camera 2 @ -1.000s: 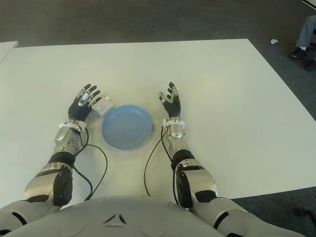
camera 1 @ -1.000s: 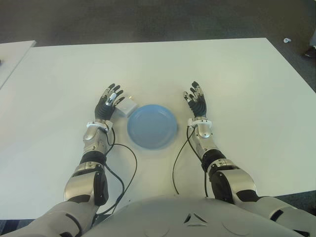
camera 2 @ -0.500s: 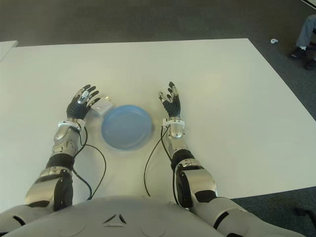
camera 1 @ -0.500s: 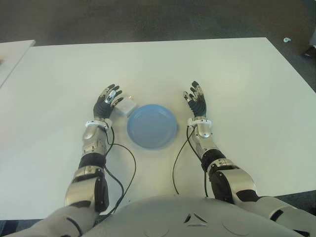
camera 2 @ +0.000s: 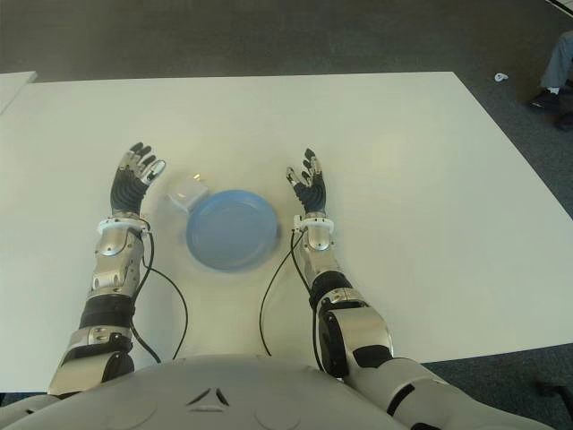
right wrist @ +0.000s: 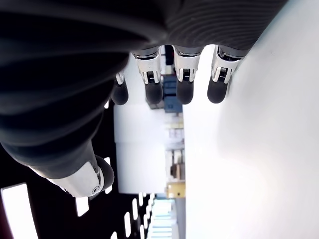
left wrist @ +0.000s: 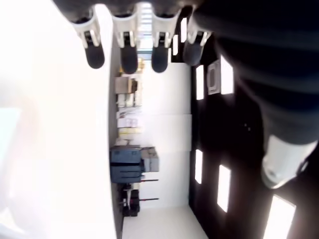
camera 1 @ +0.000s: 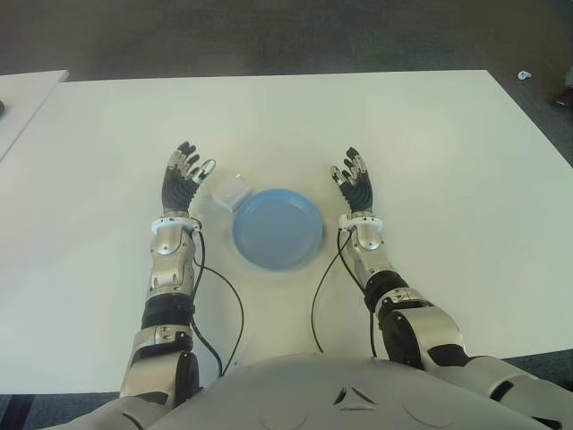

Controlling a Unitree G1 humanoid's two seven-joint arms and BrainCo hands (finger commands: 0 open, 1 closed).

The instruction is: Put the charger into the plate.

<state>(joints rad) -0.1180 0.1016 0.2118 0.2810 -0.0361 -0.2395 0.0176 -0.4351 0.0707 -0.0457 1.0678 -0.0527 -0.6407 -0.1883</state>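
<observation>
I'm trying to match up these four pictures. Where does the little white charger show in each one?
Left eye view: the charger lies on the table, between the left hand and the blue plate.
Right eye view: same spot, by the plate's upper left edge.
Left wrist view: not in it.
Right wrist view: not in it.
Shared landmark: the blue plate, seen in both eye views.

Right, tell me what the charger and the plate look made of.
Charger: looks like hard white plastic, a smooth blocky shell, lying beside the plate. Plate: pale blue, matte and evenly coloured with a thin raised rim, probably plastic or melamine; ceramic can't be ruled out.
</observation>
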